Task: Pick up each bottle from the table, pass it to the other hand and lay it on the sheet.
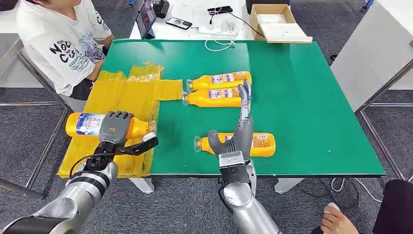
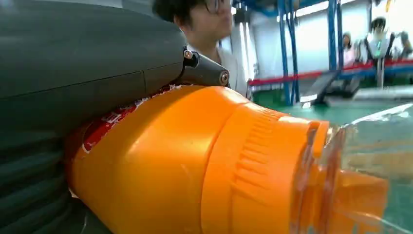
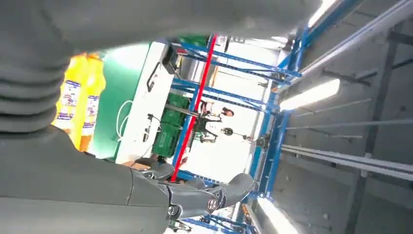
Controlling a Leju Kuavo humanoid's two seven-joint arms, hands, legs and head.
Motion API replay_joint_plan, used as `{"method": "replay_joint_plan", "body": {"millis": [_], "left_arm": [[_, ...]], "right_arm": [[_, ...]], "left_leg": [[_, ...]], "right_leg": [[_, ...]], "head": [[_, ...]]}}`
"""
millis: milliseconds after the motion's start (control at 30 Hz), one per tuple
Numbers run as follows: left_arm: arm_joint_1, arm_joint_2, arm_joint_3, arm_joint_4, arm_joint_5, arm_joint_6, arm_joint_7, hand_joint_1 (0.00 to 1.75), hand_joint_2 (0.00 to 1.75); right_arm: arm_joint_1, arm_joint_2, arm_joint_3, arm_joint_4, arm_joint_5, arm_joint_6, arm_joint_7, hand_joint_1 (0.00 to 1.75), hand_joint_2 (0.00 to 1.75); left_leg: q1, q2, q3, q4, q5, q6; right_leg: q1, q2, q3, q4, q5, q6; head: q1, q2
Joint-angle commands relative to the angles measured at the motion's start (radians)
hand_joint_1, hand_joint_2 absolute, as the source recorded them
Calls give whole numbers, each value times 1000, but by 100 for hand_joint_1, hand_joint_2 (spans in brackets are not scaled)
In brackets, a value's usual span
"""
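My left hand grips an orange bottle with a blue-white label, held above the yellow sheet at the table's left edge. Up close in the left wrist view, that bottle shows its clear cap sticking out from my left hand. My right hand stands open with fingers straight, high above a second orange bottle lying near the front edge. Two more orange bottles lie side by side mid-table; the right wrist view shows these bottles past my right hand.
A person in a white shirt sits at the far left by the green table. Behind it a white table holds a cardboard box, phones and cables. Another person's hand shows at the lower right.
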Motion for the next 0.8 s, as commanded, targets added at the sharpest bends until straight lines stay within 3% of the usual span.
{"method": "replay_joint_plan", "body": {"millis": [33, 100, 133, 167, 200, 500, 533, 800], "left_arm": [[-47, -7, 71, 179, 125, -130, -75, 175, 175], [-45, -8, 76, 179, 132, -139, -80, 175, 175], [-48, -14, 101, 183, 160, -186, -89, 120, 175], [-48, -14, 101, 183, 160, -186, -89, 28, 175], [-46, -19, 122, 182, 185, -221, -102, 0, 175], [-43, -20, 117, 175, 178, -227, -101, 0, 175], [-44, -20, 116, 177, 177, -234, -103, 0, 0], [-40, -43, 133, 178, 221, -383, -215, 0, 0]], "right_arm": [[-34, -11, 7, 141, 6, 45, 3, 0, 175], [-34, -10, 7, 144, 12, 45, 3, 0, 175], [-34, -8, 5, 157, 18, 53, 3, 0, 175], [-34, -8, 5, 157, 18, 53, 3, 0, 175], [-34, -5, 1, 167, 23, 60, 3, 0, 175], [-38, 2, -8, 192, 18, 82, 3, 0, 175], [-38, 3, -10, 195, 15, 90, 4, 0, 175], [-50, 14, -40, 237, 0, 135, 6, 0, 175]], "left_leg": [[0, 1, 3, -1, -1, 0], [0, 1, 4, 0, -1, 1], [1, 1, 5, 0, -2, 1], [0, 1, 5, -1, -1, 1], [0, 0, 6, -1, -2, 1], [0, 0, 7, -1, -1, 1], [0, 0, 6, -1, -1, 1], [0, -2, 8, -1, -1, 1]], "right_leg": [[1, 0, 3, -1, 0, -1], [1, 0, 4, -1, -1, -1], [1, 0, 6, -1, -1, -2], [1, 0, 5, -1, -1, -2], [1, -1, 7, -1, -1, -2], [0, -1, 7, -1, -1, -2], [0, 0, 7, -1, 0, -1], [0, -3, 9, -1, -1, -2]], "head": [[0, 0], [0, 0], [0, 0], [0, 0], [0, 0], [0, 0], [0, 0], [0, 0]]}}
